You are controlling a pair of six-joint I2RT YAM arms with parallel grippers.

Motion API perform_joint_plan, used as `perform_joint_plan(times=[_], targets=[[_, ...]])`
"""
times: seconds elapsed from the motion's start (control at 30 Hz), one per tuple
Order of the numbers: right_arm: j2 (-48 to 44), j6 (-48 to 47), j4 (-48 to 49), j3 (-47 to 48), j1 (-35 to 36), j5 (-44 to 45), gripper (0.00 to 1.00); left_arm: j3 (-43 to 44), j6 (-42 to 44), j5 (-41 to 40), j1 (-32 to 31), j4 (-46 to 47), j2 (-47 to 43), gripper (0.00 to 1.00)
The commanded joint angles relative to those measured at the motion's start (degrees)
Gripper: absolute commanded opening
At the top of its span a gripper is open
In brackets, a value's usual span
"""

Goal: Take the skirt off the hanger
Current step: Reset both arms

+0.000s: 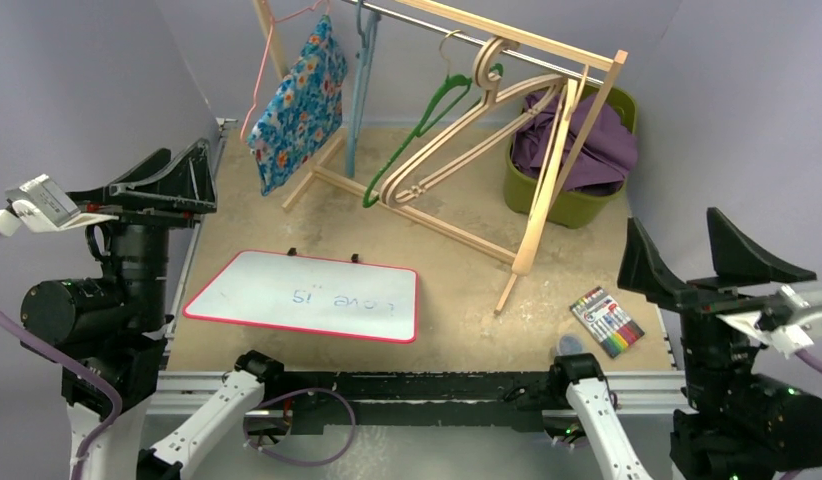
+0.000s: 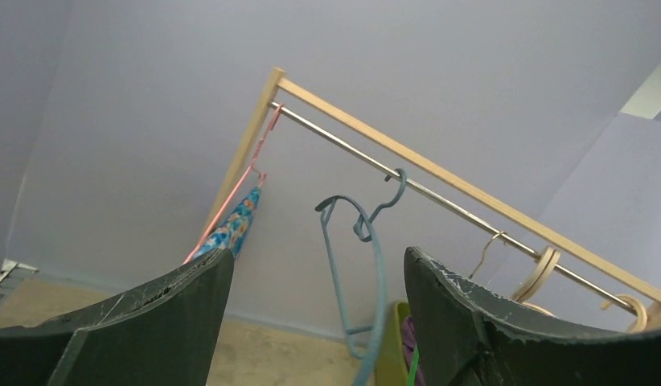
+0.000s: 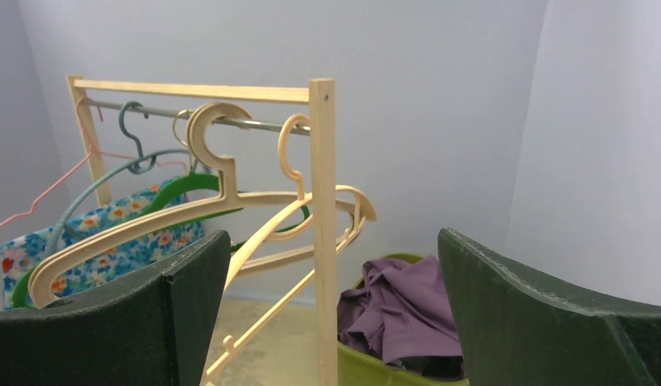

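Note:
A blue floral skirt (image 1: 299, 105) hangs on a pink wire hanger (image 1: 262, 70) at the left end of the wooden rack's metal rail (image 1: 457, 35). It also shows in the left wrist view (image 2: 231, 229) and the right wrist view (image 3: 102, 245). My left gripper (image 1: 177, 170) is open and empty at the table's left edge, well away from the skirt. My right gripper (image 1: 702, 255) is open and empty at the right edge, far from the rack. Its jaws stand wide apart.
A blue hanger (image 1: 362, 90), a green hanger (image 1: 427, 115) and wooden hangers (image 1: 467, 130) hang on the rail. A green bin (image 1: 547, 200) holds purple cloth (image 1: 587, 140). A whiteboard (image 1: 307, 295) and a marker pack (image 1: 607, 320) lie on the table.

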Motion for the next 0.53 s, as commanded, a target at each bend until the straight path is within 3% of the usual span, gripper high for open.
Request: perform_joint_plan(times=[0.0,0.5], targets=[[-0.4,-2.1,0.2,0.7,1.2,3.2,0.99,0.8,3.3,-3.0,-0.1,-4.9,-0.6,0.77],[2.8,0.1,-5.5,4.1,2.0,3.1,0.99,-2.0,1.1,-4.1,-0.2,-5.5,-2.3,0.77]])
